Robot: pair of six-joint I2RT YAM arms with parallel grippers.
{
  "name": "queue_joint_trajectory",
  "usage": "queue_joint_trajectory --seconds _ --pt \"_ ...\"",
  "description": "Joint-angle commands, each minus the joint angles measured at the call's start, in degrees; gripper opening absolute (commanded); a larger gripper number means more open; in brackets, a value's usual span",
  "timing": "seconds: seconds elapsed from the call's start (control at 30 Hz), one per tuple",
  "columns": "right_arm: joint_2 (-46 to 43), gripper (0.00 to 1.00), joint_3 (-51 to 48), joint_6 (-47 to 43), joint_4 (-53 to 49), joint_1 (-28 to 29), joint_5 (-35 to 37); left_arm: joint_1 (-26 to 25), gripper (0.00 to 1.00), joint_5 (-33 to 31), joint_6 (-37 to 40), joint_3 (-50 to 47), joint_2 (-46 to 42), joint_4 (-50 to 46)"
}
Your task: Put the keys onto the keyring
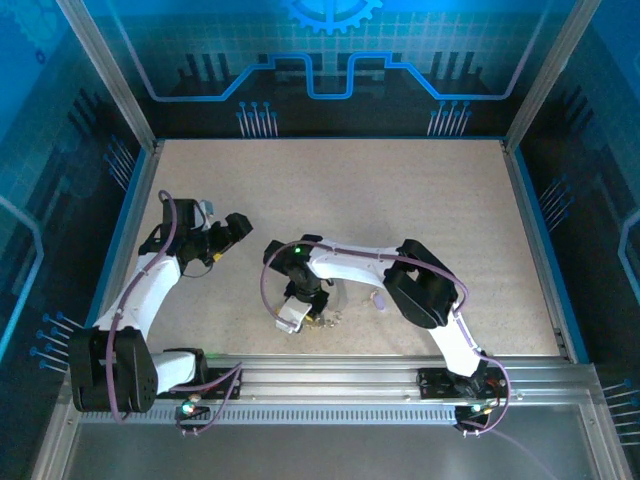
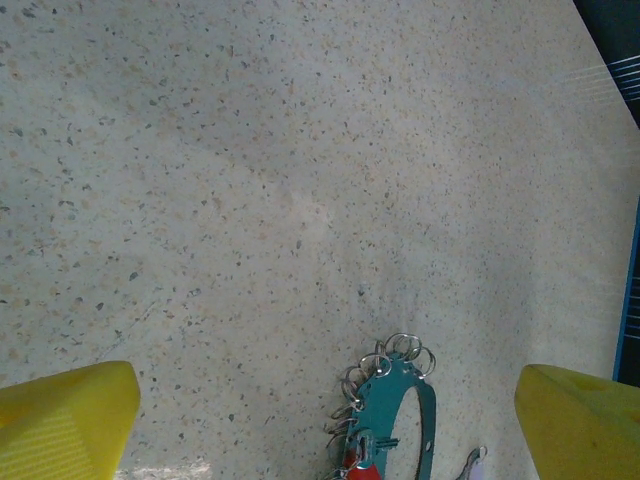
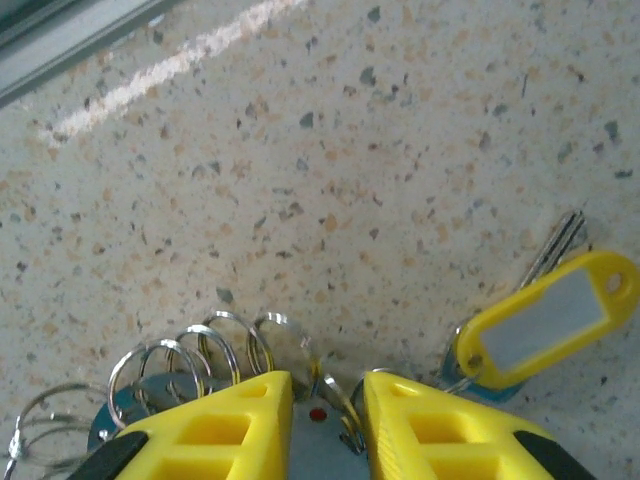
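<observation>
Right pincer (image 3: 325, 388) comes down on the keyring (image 3: 312, 445) near the front edge of the counter (image 1: 400, 200). Its yellow fingers (image 3: 220, 430) are drawn almost together. One steel loop and a sliver of blue-grey plate sit in the narrow gap between them, and I read that as not yet a pinch on the keyring.

From the top camera I see the right arm folded back across the middle of the counter. It puts this pincer (image 1: 298, 318) over the small glinting cluster of the keyring (image 1: 322, 318).

The left wrist camera gives me the clearest look at the keyring (image 2: 385, 395). It is a teal oval frame lying flat on the speckled surface, with a row of split rings (image 2: 395, 355) threaded along its far end and a spot of red (image 2: 360, 462) at its near end. A small pale-headed key (image 2: 472, 463) lies just beside the oval, apart from it.

On the right wrist camera, the split rings (image 3: 195, 355) fan out to the left of the fingers. A key (image 3: 560, 240) on a yellow tag (image 3: 548, 318) lies just to their right on the counter.

The left pincer (image 2: 325, 372) is spread wide and holds nothing. In the top view it (image 1: 238, 225) hangs over bare counter, well to the left of the keyring.
</observation>
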Motion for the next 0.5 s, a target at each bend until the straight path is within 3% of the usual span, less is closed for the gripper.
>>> queue_joint_trajectory --seconds 0.0,0.47 --pt "0.5 0.27 2.1 0.0 -3.3 -1.1 1.2 0.8 0.98 1.9 -0.7 0.8 0.4 0.6" --pt "0.3 0.27 0.5 2.0 -2.6 -1.8 -1.0 0.8 0.97 2.3 -0.9 0.6 0.4 0.8"
